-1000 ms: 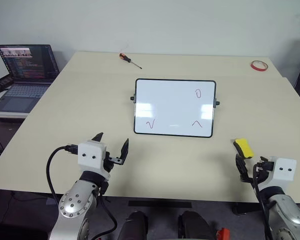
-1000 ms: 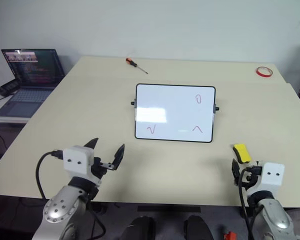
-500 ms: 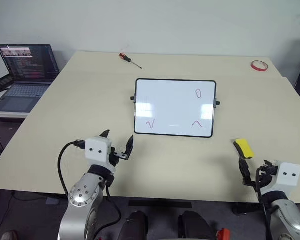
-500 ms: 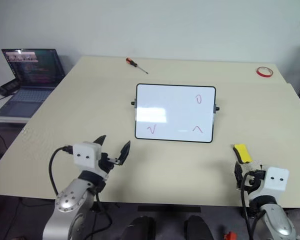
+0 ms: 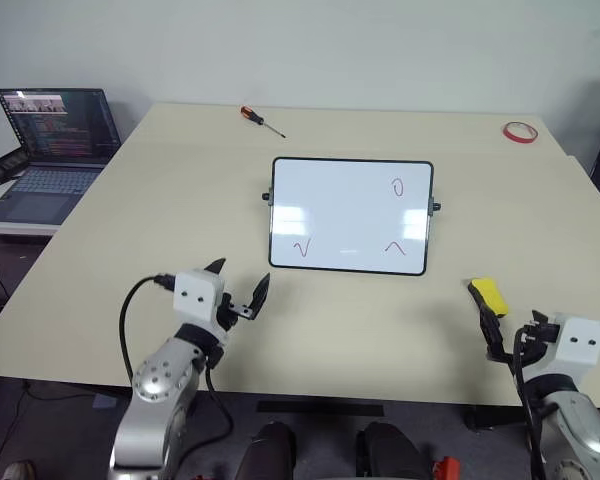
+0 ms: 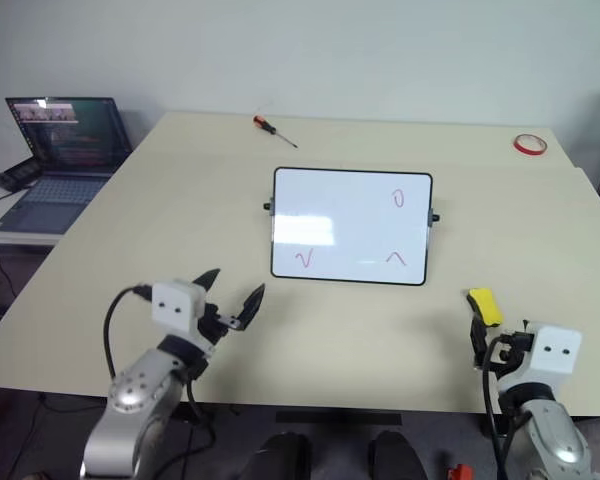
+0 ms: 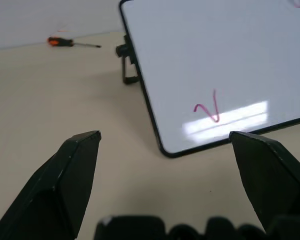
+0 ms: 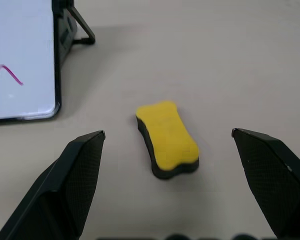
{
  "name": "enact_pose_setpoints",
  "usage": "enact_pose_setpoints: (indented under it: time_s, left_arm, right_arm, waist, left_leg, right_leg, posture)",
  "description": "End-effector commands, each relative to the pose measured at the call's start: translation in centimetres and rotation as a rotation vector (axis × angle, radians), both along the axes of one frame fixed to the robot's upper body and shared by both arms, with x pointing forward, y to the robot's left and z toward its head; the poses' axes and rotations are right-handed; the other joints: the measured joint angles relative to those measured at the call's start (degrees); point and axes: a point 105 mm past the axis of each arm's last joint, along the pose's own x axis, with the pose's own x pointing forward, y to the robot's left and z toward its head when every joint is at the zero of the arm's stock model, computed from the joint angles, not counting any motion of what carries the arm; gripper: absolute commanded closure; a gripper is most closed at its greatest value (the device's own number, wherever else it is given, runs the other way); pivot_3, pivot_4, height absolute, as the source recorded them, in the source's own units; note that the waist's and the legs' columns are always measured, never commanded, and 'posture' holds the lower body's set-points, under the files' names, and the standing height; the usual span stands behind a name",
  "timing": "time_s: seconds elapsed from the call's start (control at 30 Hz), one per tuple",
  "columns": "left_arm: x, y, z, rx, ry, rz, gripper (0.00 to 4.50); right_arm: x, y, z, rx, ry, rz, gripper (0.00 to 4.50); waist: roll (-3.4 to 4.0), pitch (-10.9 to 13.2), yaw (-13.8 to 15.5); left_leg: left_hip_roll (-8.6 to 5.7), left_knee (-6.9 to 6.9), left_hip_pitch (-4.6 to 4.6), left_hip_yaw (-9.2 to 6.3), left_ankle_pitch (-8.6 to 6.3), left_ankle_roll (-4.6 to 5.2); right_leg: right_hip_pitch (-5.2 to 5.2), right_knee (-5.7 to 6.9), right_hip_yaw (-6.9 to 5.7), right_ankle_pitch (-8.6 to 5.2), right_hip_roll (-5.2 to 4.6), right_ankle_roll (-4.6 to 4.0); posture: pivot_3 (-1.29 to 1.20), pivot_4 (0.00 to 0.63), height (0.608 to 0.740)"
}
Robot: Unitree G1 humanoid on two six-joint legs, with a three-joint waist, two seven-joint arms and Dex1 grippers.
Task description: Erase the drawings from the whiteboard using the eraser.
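My right claw [image 8: 167, 150] is spread wide and holds nothing; the eraser [image 8: 167, 138] lies flat on the desk [image 5: 160, 220] just ahead of it, near the desk's front edge, with bare surface all around. My left claw [image 5: 240, 287] is also wide and empty, near the lower left corner of the whiteboard [image 5: 350, 214]. The drawings [image 5: 397, 187] remain there. A white glare patch partly washes the board.

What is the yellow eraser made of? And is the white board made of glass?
The eraser looks like soft yellow foam on a darker, felt-like base; its surface is dull with rounded edges. The whiteboard is probably a glossy coated sheet, not glass, in a thin black frame that looks like plastic: it throws bright glare patches. I can't be sure from looks alone.
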Motion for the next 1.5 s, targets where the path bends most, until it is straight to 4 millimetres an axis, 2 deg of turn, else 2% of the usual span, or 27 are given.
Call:
enact_pose_setpoints:
  time_s: [0.03, 0.2, 0.33, 0.47, 0.57, 0.67, 0.8, 1.0, 1.5]
  left_arm:
    - [0.5, -2.0, 1.8, 0.001, -0.031, -0.198, 0.0]
    - [1.0, -6.1, 4.0, 0.067, -0.081, -0.536, 0.0]
    - [1.1, -7.8, 4.2, 0.103, -0.083, -0.693, 0.0]
    - [1.6, -10.5, 3.6, 0.193, -0.062, -0.897, 0.0]
    - [1.7, -11.4, 3.6, 0.189, -0.061, -0.966, 0.0]
    - [2.0, -13.2, 3.2, 0.26, -0.118, -1.023, 0.0]
    - [1.8, -15.0, 3.8, 0.248, -0.152, -1.078, 0.0]
    - [1.9, -15.3, 4.4, 0.254, -0.173, -1.072, 0.0]
    - [1.6, -14.7, 4.3, 0.271, -0.176, -1.061, 0.0]
  right_arm:
    - [0.6, -0.1, 0.8, -0.011, -0.024, 0.033, 0.03]
    - [2.0, -0.9, 1.1, 0.0, -0.025, 0.043, 0.03]
    - [2.4, -1.2, 0.7, 0.016, -0.007, 0.042, 0.03]
    - [3.3, -1.8, 0.4, 0.022, 0.017, 0.051, 0.03]
    - [3.8, -2.1, 0.2, 0.017, 0.022, 0.05, 0.03]
    - [4.3, -2.7, -0.2, 0.018, 0.035, 0.046, 0.03]
    - [4.8, -2.6, -0.2, 0.026, 0.036, 0.061, 0.03]
    - [5.3, -1.9, -1.3, 0.026, 0.073, 0.103, 0.03]
    - [5.9, -1.0, -2.0, 0.059, 0.102, 0.133, 0.03]
  waist:
    - [0.0, 0.0, -0.01]
    - [0.0, 0.0, -0.04]
    - [0.01, 0.01, -0.13]
    - [0.01, 0.01, -0.22]
    - [0.01, 0.01, -0.36]
    - [0.01, 0.01, -0.21]
    - [0.01, 0.02, -0.23]
    - [0.02, 0.01, -0.39]
    - [0.02, 0.01, -0.31]
  left_leg:
    - [-0.01, 0.0, 0.0, 0.01, 0.0, 0.0]
    - [-0.02, -0.01, -0.01, 0.06, 0.0, 0.0]
    - [-0.02, -0.02, 0.0, 0.09, 0.0, 0.0]
    - [-0.01, -0.01, 0.0, 0.13, 0.0, 0.01]
    - [0.0, -0.01, 0.01, 0.24, 0.0, 0.01]
    - [0.0, -0.02, -0.01, 0.24, -0.01, 0.02]
    - [-0.02, 0.0, -0.03, 0.34, -0.01, 0.02]
    - [0.03, -0.01, 0.0, 0.34, -0.01, 0.04]
    - [0.01, 0.01, -0.01, 0.12, -0.01, 0.03]
  right_leg:
    - [0.0, 0.0, -0.03, 0.01, 0.07, -0.02]
    - [-0.02, 0.01, -0.02, 0.15, 0.16, -0.25]
    - [-0.02, 0.02, -0.01, 0.16, 0.2, -0.25]
    - [-0.03, 0.05, -0.01, 0.17, 0.25, -0.25]
    - [-0.04, 0.04, 0.04, 0.18, 0.26, -0.23]
    - [-0.04, 0.04, 0.0, 0.18, 0.26, -0.23]
    - [-0.06, 0.04, 0.04, 0.18, 0.25, -0.22]
    - [-0.06, 0.07, 0.07, 0.18, 0.3, -0.22]
    - [-0.06, 0.07, 0.06, 0.19, 0.28, -0.22]
  posture:
    - [0.0, 0.15, 0.74]
    - [0.0, 0.15, 0.74]
    - [0.0, 0.15, 0.74]
    - [0.0, 0.15, 0.74]
    - [0.0, 0.15, 0.74]
    - [0.0, 0.15, 0.74]
    - [0.0, 0.15, 0.74]
    - [0.0, 0.15, 0.74]
    - [0.0, 0.15, 0.74]
